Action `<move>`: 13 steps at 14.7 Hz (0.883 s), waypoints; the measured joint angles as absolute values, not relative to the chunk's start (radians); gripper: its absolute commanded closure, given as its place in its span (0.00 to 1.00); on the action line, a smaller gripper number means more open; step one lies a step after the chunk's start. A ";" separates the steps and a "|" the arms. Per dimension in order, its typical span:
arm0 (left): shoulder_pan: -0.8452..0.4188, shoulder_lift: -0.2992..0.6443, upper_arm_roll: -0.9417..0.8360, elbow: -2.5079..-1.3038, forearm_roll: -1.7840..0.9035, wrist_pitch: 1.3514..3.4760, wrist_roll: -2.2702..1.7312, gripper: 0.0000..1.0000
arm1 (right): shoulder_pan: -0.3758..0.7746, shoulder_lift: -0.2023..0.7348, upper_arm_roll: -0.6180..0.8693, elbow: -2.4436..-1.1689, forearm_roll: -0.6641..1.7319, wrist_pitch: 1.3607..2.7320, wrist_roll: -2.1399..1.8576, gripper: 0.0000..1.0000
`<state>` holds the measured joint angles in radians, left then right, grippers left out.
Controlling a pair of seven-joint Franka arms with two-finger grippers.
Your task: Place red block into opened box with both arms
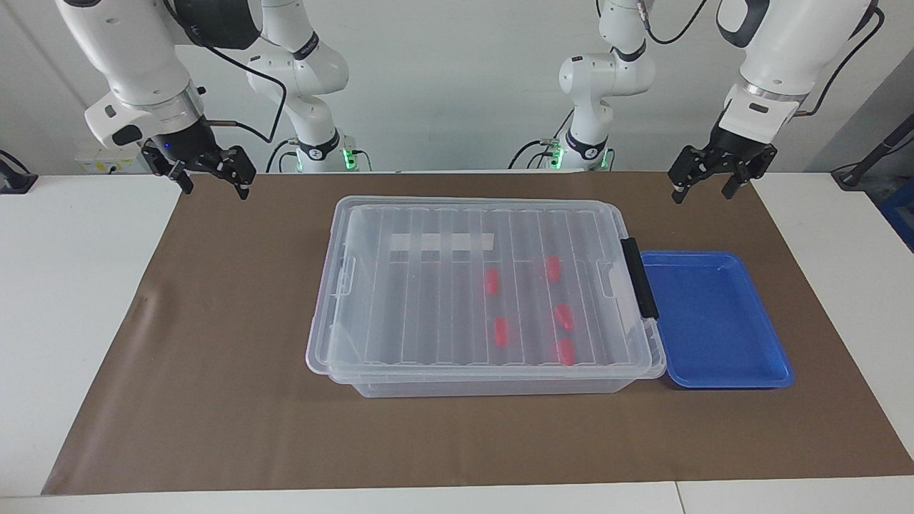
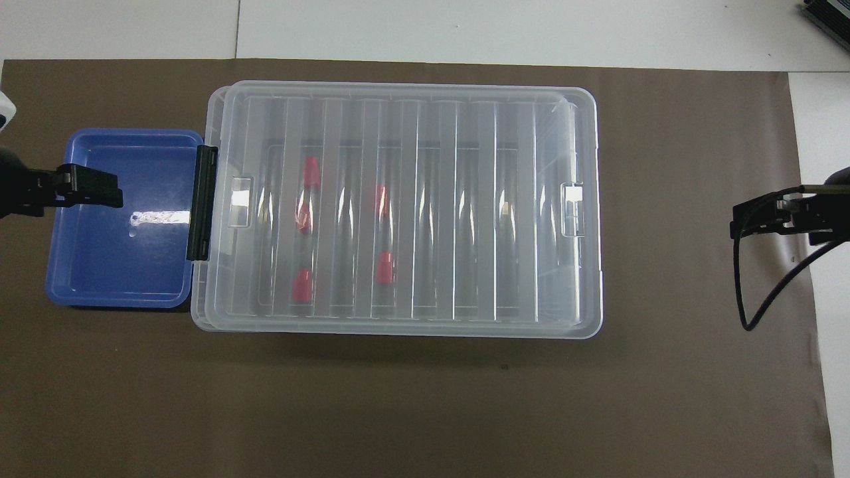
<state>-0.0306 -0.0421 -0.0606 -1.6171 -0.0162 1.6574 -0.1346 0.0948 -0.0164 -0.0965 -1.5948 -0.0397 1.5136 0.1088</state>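
Note:
The clear box [image 1: 323,335] [image 2: 599,265] stands mid-mat with its ribbed lid [image 1: 428,300] lying on it. Several red blocks lie inside under the lid, among them one [image 1: 490,282] [image 2: 384,267] near the middle and one [image 1: 566,351] [image 2: 310,174] toward the black handle [image 1: 638,277]. My left gripper [image 1: 702,194] [image 2: 93,190] hangs open and empty in the air at the left arm's end, over the blue tray's outer edge. Over the mat at the right arm's end, my right gripper [image 1: 216,190] [image 2: 764,219] is also up, open and empty.
An empty shallow blue tray [image 1: 714,321] [image 2: 119,252] sits against the box's handle end. A brown mat [image 1: 214,357] covers the white table. A black cable [image 2: 764,299] loops below the right gripper.

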 measured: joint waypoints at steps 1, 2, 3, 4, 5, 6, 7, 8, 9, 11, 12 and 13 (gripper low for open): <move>-0.031 -0.042 -0.061 -1.617 -0.016 1.657 -0.135 0.00 | 0.095 -0.016 -0.096 -1.595 -0.039 1.514 0.109 0.00; -0.031 -0.042 -0.061 -1.617 -0.016 1.657 -0.135 0.00 | 0.095 -0.016 -0.096 -1.595 -0.039 1.514 0.109 0.00; -0.031 -0.042 -0.061 -1.617 -0.016 1.657 -0.135 0.00 | 0.095 -0.016 -0.096 -1.595 -0.039 1.514 0.109 0.00; -0.031 -0.042 -0.061 -1.617 -0.016 1.657 -0.135 0.00 | 0.096 -0.016 -0.096 -1.595 -0.038 1.515 0.109 0.00; -0.031 -0.042 -0.061 -1.617 -0.016 1.657 -0.135 0.00 | 0.097 -0.016 -0.096 -1.594 -0.035 1.516 0.109 0.00; -0.031 -0.042 -0.061 -1.617 -0.016 1.657 -0.135 0.00 | 0.098 -0.016 -0.096 -1.593 -0.031 1.518 0.109 0.00; -0.031 -0.042 -0.061 -1.617 -0.016 1.658 -0.135 0.00 | 0.098 -0.016 -0.096 -1.591 -0.027 1.520 0.109 0.00; -0.031 -0.042 -0.061 -1.617 -0.016 1.658 -0.135 0.00 | 0.098 -0.016 -0.096 -1.586 -0.024 1.524 0.109 0.00; -0.031 -0.042 -0.061 -1.617 -0.016 1.658 -0.135 0.00 | 0.099 -0.016 -0.096 -1.581 -0.024 1.528 0.109 0.00; -0.031 -0.042 -0.061 -1.617 -0.016 1.658 -0.135 0.00 | 0.100 -0.016 -0.093 -1.574 -0.023 1.542 0.109 0.00; -0.031 -0.042 -0.061 -1.617 -0.016 1.658 -0.135 0.00 | 0.100 -0.015 -0.092 -1.572 -0.023 1.549 0.109 0.00; -0.031 -0.042 -0.061 -1.617 -0.016 1.658 -0.135 0.00 | 0.100 -0.014 -0.092 -1.572 -0.023 1.552 0.109 0.00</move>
<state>-0.0308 -0.0421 -0.0606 -1.6171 -0.0162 1.6576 -0.1346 0.1003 -0.0141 -0.0916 -1.5717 -0.0234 1.5516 0.1087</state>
